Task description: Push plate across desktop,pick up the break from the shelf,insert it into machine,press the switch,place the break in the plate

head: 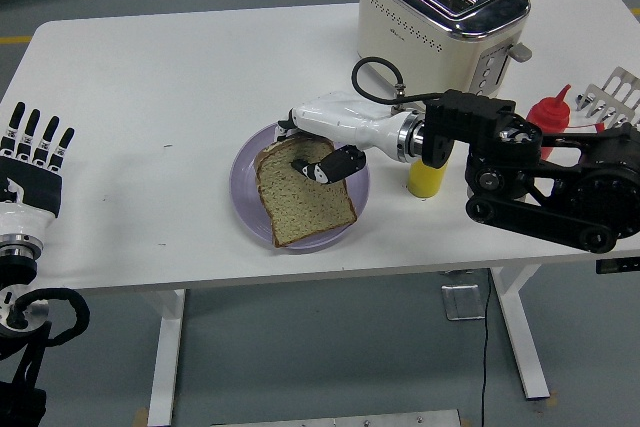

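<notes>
Bread slice (303, 197), brown and square with a rounded top, lies flat on a pale purple plate (245, 182) near the front middle of a white table (150, 97). The robot's right hand (322, 142), white with black fingertips, reaches in from the right and rests over the slice's upper edge, its thumb on top of the bread and its fingers curled around the far edge, gripping it. A yellow bottle (427, 175) stands just right of the plate, partly behind the right arm. A cream toaster (440, 17) sits at the table's far side. A red bottle (552, 109) stands at the right. The left hand (32, 162) rests at the left edge, fingers straight and spread, holding nothing.
</notes>
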Robot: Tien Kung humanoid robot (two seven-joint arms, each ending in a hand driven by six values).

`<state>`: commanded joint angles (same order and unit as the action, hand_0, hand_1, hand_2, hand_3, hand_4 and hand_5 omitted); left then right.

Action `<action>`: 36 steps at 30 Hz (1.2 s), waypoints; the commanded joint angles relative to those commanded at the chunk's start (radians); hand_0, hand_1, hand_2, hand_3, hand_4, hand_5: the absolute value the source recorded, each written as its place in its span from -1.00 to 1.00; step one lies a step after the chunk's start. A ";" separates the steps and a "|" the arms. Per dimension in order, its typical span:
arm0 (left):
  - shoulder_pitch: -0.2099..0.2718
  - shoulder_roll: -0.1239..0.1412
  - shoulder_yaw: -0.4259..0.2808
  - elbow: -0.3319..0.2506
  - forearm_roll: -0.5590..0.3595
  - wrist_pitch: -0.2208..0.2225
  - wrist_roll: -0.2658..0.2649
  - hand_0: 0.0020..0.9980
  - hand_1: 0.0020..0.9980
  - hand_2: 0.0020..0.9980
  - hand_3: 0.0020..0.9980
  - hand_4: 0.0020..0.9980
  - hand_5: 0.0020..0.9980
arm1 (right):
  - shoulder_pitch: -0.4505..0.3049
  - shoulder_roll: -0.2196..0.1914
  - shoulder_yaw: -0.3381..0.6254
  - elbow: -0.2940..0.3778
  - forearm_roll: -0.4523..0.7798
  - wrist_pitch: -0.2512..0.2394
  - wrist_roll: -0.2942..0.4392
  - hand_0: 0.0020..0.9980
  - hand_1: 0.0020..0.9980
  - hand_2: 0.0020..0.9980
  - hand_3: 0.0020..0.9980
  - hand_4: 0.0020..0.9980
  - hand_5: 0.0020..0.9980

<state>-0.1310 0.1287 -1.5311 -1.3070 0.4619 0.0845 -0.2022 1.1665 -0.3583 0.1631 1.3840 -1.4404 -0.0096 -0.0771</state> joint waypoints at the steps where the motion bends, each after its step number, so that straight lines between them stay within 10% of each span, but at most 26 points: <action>1: 0.000 0.000 0.001 0.000 0.000 0.000 0.000 0.69 0.77 0.93 0.76 0.35 1.00 | 0.000 0.003 0.002 -0.009 0.005 0.002 -0.001 -0.23 -0.08 0.01 0.08 -0.47 -0.97; 22: -0.001 -0.001 0.007 0.001 -0.002 0.000 -0.002 0.69 0.77 0.93 0.76 0.34 1.00 | -0.004 0.047 0.012 -0.118 0.022 0.071 -0.029 -0.11 0.11 0.20 0.29 -0.03 -0.74; 23: -0.001 -0.002 0.008 0.001 -0.002 0.000 -0.002 0.68 0.77 0.93 0.76 0.34 1.00 | -0.004 0.048 0.013 -0.121 0.023 0.068 -0.029 0.19 0.35 0.44 0.58 0.14 -0.68; 36: -0.002 -0.002 0.011 0.001 -0.002 0.000 -0.002 0.69 0.77 0.93 0.76 0.34 1.00 | -0.004 0.059 0.022 -0.133 0.008 0.047 -0.012 0.48 0.58 0.72 0.84 0.39 -0.52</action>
<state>-0.1330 0.1268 -1.5198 -1.3060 0.4602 0.0843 -0.2047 1.1624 -0.2990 0.1852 1.2508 -1.4327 0.0377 -0.0893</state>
